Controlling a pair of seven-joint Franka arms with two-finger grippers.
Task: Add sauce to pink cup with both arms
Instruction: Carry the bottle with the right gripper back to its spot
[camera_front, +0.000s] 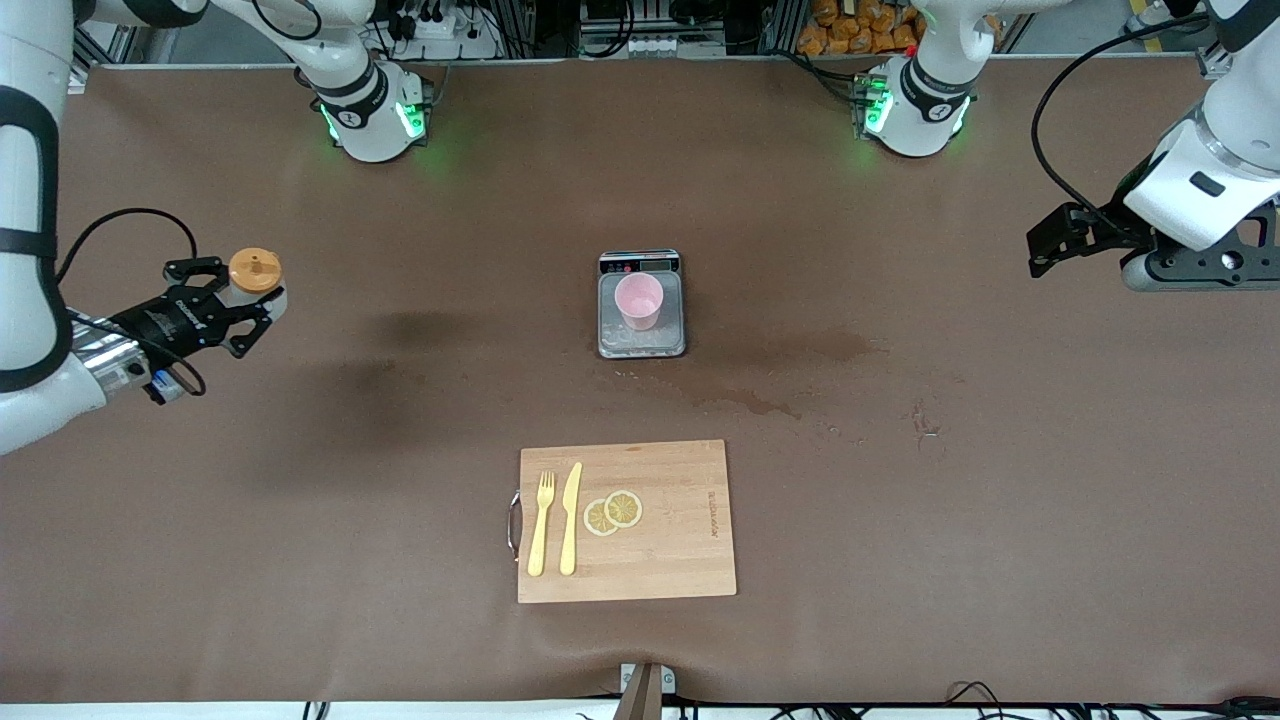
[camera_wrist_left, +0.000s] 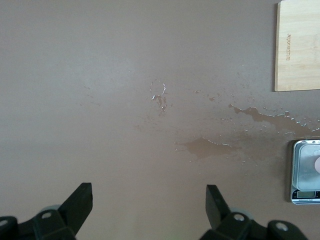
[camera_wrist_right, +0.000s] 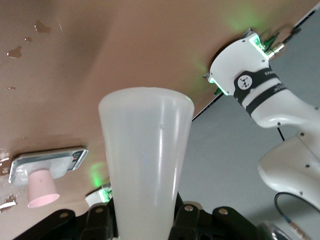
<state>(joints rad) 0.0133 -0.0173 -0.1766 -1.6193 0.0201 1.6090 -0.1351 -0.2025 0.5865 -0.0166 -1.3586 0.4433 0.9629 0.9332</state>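
we have the sauce bottle (camera_front: 256, 282) clenched in the right gripper (camera_front: 240, 312), up in the air over the table's edge at the right arm's end, its orange cap (camera_front: 254, 268) facing up toward the front camera. the pink cup (camera_front: 638, 301) stands upright on the steel scale (camera_front: 641, 343) near the middle of the table, well apart from the bottle. the left gripper (camera_front: 1050, 245) hangs released and empty over the left arm's end of the table, waiting. our worry is the long carry: a squeeze too hard on the soft body could push sauce out early onto the table, which already shows wet stains (camera_front: 760, 400) beside the scale. the cup is small and light, so a nozzle that nudges its rim could tip it off the tray, and a tilt begun off-centre would miss its narrow mouth.
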